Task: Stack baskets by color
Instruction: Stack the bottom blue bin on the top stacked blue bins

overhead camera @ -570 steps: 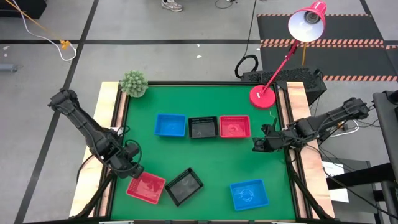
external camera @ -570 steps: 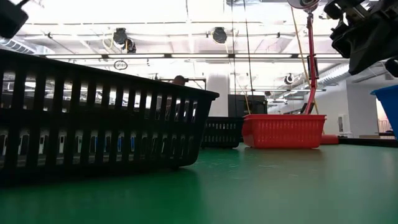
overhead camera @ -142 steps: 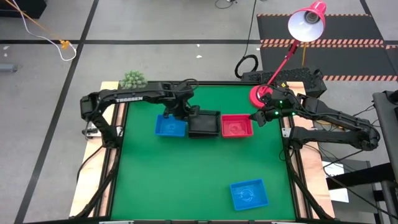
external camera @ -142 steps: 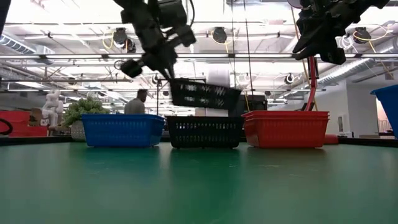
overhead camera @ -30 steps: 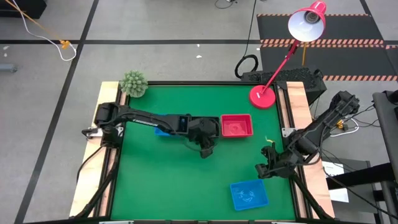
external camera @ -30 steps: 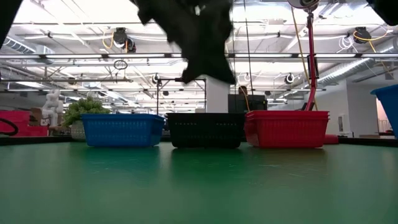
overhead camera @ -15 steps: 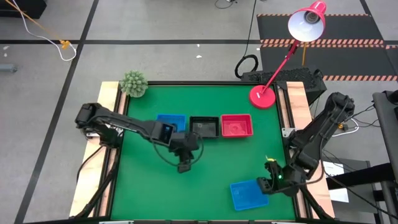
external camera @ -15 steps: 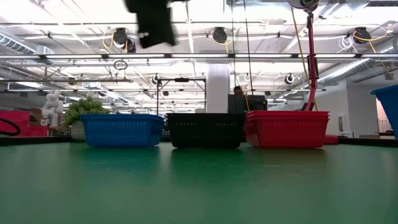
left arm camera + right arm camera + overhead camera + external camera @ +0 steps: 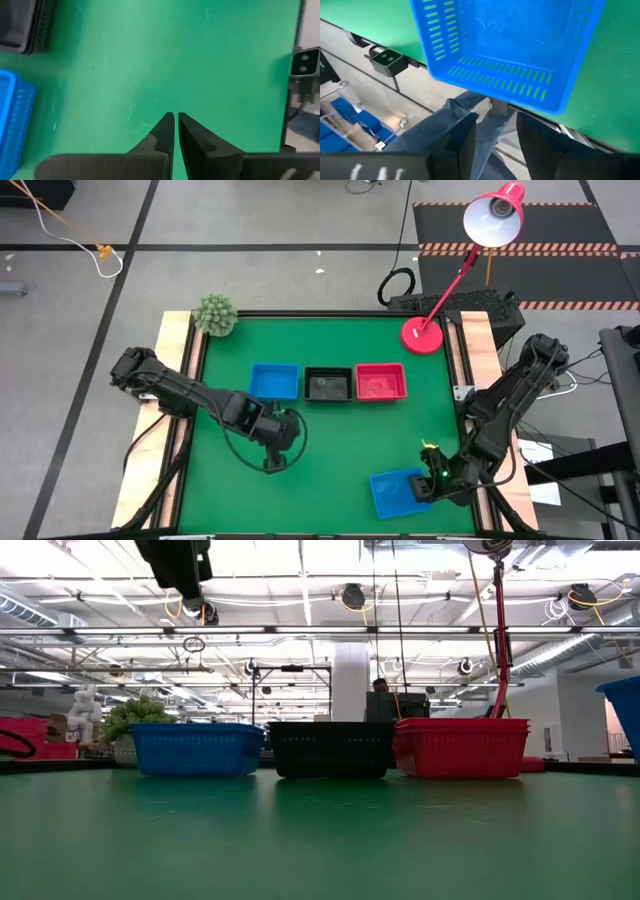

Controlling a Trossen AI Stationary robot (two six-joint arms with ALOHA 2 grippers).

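Note:
Three basket stacks stand in a row on the green table: blue [image 9: 274,381], black [image 9: 327,383] and red [image 9: 380,381]. A lone blue basket [image 9: 396,494] rests on its bottom near the table's near right corner. My right gripper [image 9: 421,489] is at this basket's right side, open. In the right wrist view its fingers [image 9: 465,135] stand just short of the basket's slotted wall [image 9: 495,82]; I cannot tell whether they touch it. My left gripper [image 9: 272,465] hangs shut over bare table, on the near side of the blue stack, with nothing in it [image 9: 175,120].
A red lamp's round base [image 9: 421,335] stands at the far right corner, and a small green plant [image 9: 214,313] at the far left corner. Wooden rails [image 9: 176,430] run along both table sides. Bare green mat lies between the row and the near edge.
My left gripper has moved in from the table's left side toward the middle, and is now shut and holding nothing. My right gripper has gone toward the near edge to the lone blue basket's right side. The loose red and black baskets have been stacked on the red and black ones in the row; the lone blue basket has stayed in place.

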